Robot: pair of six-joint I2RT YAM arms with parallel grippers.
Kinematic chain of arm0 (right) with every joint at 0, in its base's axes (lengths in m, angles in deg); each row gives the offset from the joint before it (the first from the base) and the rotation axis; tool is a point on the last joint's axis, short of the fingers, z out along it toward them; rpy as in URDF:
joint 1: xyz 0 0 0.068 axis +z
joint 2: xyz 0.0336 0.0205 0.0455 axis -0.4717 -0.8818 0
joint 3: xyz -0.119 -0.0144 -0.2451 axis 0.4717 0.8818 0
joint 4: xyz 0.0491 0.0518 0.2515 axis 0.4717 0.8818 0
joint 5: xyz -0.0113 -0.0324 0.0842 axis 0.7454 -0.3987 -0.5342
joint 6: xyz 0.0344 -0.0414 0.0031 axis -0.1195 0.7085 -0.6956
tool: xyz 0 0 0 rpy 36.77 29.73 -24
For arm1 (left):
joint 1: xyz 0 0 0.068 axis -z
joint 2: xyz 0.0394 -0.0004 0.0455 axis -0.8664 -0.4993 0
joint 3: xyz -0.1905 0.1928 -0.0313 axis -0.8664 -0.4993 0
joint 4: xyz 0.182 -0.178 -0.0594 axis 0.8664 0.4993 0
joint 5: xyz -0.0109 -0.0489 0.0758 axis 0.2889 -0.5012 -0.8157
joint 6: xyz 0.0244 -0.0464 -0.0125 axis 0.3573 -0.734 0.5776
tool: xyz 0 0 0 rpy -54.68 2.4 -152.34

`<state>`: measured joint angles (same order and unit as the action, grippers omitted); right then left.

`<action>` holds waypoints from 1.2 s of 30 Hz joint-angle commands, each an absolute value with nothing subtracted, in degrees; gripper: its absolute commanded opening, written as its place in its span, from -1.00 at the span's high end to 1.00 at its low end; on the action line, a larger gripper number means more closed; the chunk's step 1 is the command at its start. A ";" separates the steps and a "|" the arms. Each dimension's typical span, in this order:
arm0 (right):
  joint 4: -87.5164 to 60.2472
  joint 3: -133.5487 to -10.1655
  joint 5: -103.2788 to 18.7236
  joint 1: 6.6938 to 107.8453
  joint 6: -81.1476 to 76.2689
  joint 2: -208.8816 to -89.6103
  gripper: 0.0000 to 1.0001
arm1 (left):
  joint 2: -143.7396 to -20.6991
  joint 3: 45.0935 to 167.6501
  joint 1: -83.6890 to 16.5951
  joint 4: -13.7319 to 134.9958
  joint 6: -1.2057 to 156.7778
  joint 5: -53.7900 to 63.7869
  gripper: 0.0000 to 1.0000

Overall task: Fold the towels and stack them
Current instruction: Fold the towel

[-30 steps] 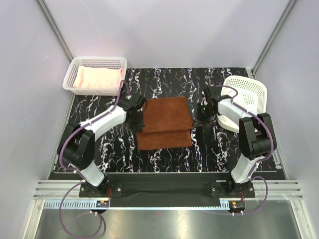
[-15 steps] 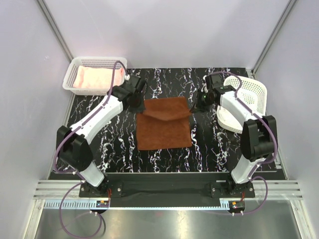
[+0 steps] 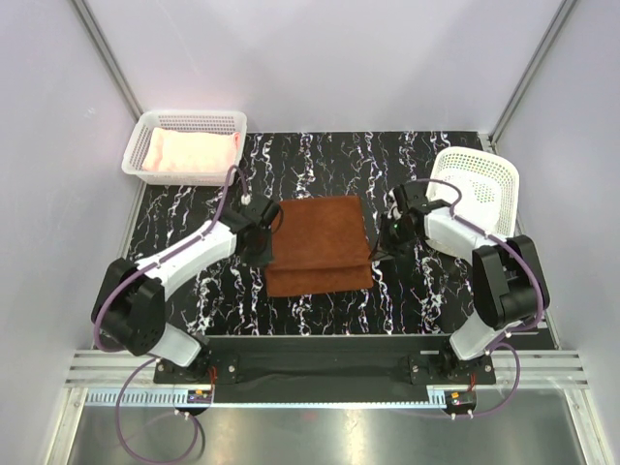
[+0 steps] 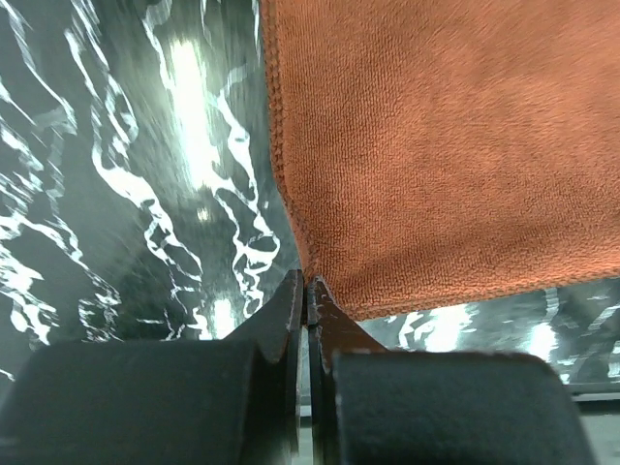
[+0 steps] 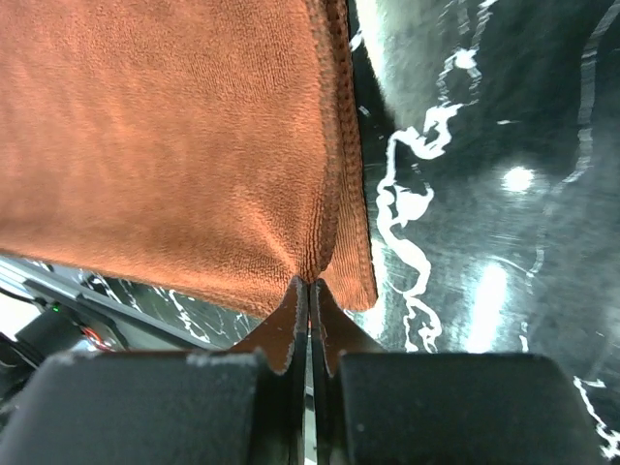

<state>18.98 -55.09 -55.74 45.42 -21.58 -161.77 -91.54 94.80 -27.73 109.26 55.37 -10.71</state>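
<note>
The rust-brown towel (image 3: 320, 242) lies doubled over in the middle of the table, its upper layer stopping short of the near edge of the lower one. My left gripper (image 3: 263, 250) is shut on the upper layer's left corner, and the left wrist view shows the cloth (image 4: 446, 145) pinched at the gripper's tips (image 4: 307, 284). My right gripper (image 3: 380, 254) is shut on the right corner, where the towel's hem (image 5: 165, 136) meets the closed gripper (image 5: 309, 284). A pale pink towel (image 3: 189, 150) lies folded in the far-left basket.
The white mesh basket (image 3: 145, 131) holding the pink towel stands at the table's far left corner. A second white mesh basket (image 3: 480, 179) is tipped up at the far right, close behind my right arm. The black marble table (image 3: 194, 291) has bare surface around the towel.
Both grippers swung to the far edge with the towel's corners lifted, then came back toward me and lower. The upper layer now covers most of the lower layer.
</note>
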 commanded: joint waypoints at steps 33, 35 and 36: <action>9.68 -42.46 -52.92 50.38 -25.16 -156.76 1.00 | -82.13 73.75 -21.46 96.75 42.43 -8.45 1.00; 8.45 -41.49 -52.92 50.38 -25.42 -157.02 1.00 | -83.45 73.84 -21.29 96.31 42.78 -8.36 1.00; 7.75 -41.31 -53.00 50.38 -25.42 -157.11 1.00 | -83.80 74.02 -21.11 96.14 43.13 -8.36 1.00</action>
